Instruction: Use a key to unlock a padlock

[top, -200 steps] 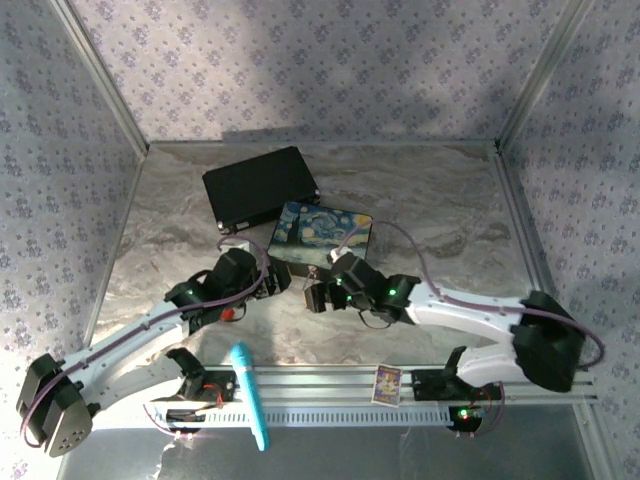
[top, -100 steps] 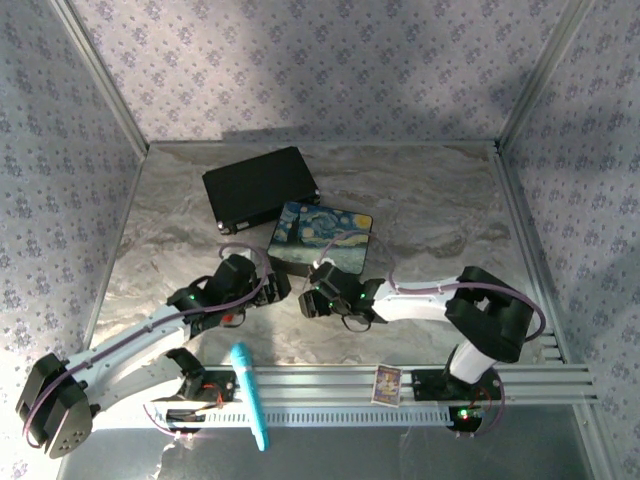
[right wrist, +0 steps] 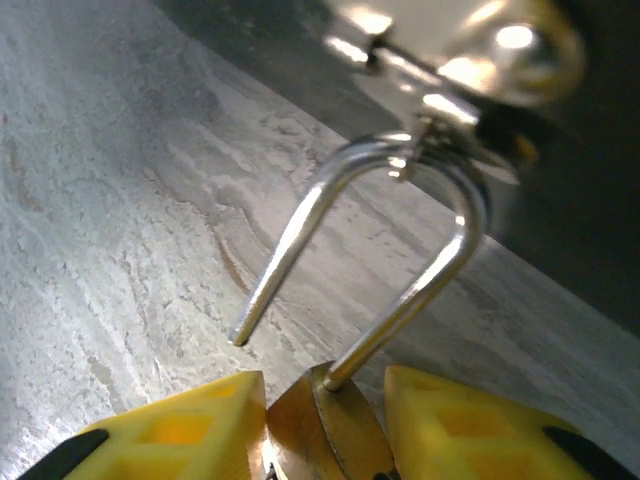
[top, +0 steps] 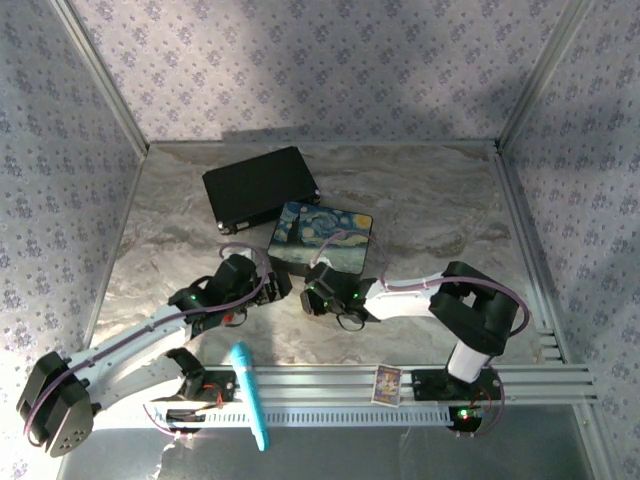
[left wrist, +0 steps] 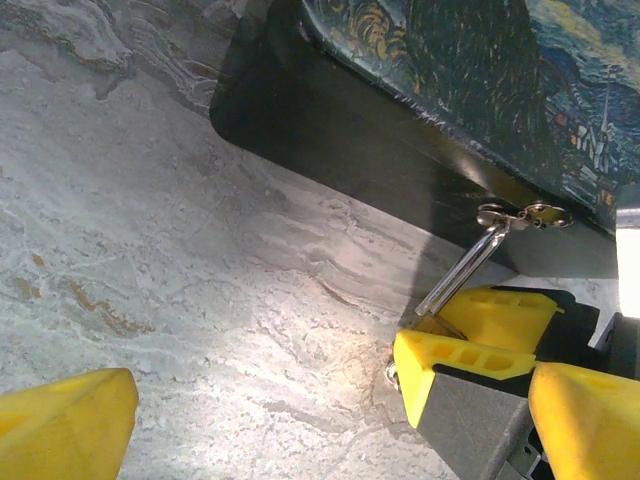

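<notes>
right hand is pinching the brass body of the padlock between its two yellow fingers, which are pressing in from 9 and 3 o'clock in the wrist view. the silver shackle is rising from the body toward 12 o'clock, arching over and hooking through the hasp of the painted box. one leg is seated in the brass. the other is hanging free, its tip pointing to 7 o'clock and clear of the body. reading that as a lock already sprung.

change over the last second: the right arm's elbow is folding up and in from the 3 o'clock side of the table toward its own base, and the hand is creeping a little toward 8 o'clock along the box's front wall. the left arm is barely shifting. judgement: the unlocking is looking done, and the arm is now drawing the body away. the shackle is yet to come off the hasp.

left hand is sitting just at 9 o'clock of the right hand in the top view, fingers spread wide and gripping nothing, its camera facing the shackle. cannot tell whether a key is seated in the body, since the fingers are covering its underside.

further out, a black case is lying at the box's 11 o'clock, close against it. a teal pen is resting at 6 o'clock by the arm bases.
</notes>
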Tool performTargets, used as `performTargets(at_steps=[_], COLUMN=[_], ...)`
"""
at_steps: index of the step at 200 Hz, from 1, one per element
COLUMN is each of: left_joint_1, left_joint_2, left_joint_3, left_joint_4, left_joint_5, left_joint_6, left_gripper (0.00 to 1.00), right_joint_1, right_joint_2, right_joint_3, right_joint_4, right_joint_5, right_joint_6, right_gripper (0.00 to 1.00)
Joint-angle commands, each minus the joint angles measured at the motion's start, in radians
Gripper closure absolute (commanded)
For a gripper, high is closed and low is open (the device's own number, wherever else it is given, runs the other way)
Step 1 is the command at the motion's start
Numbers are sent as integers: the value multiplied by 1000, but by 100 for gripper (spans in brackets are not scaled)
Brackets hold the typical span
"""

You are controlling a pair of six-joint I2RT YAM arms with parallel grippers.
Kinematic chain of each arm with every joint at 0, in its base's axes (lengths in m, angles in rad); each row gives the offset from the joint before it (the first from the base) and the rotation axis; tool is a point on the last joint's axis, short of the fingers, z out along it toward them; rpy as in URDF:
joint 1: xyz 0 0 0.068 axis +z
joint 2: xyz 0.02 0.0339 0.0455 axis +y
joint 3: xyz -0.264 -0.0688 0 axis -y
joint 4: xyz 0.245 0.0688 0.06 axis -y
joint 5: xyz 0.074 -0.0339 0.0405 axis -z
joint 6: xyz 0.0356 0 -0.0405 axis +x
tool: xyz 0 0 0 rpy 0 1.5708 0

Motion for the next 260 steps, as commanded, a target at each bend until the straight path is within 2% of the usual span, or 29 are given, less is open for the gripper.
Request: performTargets(at_steps=[1, 25, 49, 58, 79, 98, 117, 147, 169, 189, 219, 260], left_joint_1=[0, -1, -5, -17, -76, -114, -150, -207, -249, -252, -261, -293], left_joint_2=[6, 13, 34, 41, 51, 96, 196, 418, 569, 682, 775, 875], left_joint_3=[3, 13, 41, 81, 189, 289, 389, 538, 623, 693, 744, 778], left_joint_4=[24, 19, 8, -34, -156, -227, -288, -322, -305, -308, -284, -338], left_joint_5=[1, -3, -15, -46, -193, -267, -341, -390, -411, -421, -394, -450], left_joint_6=[-7, -6, 36, 98, 281, 434, 531, 691, 866, 985, 1097, 1116], left_gripper=[0, 0, 0, 0, 0, 0, 0, 0, 0, 1, 3, 18], right_joint_1=[-3, -16, -34, -42, -71, -96, -119, -168, -196, -214, -239, -294], right_joint_2=[-1, -32, -64, -83, -133, -166, -194, -221, -236, -248, -265, -327], right_joint_3=[-31, -90, -153, -184, -256, -300, -338, -401, -440, -466, -500, -540], right_joint_4=[35, 87, 146, 170, 234, 259, 285, 350, 377, 405, 423, 409], right_joint_5=[-7, -39, -75, -81, -103, -137, -173, -274, -301, -325, -357, -384], right_joint_6=[13, 46, 78, 91, 119, 128, 134, 141, 153, 163, 168, 165], right_gripper=[66, 72, 84, 86, 88, 90, 90, 90, 90, 91, 91, 95])
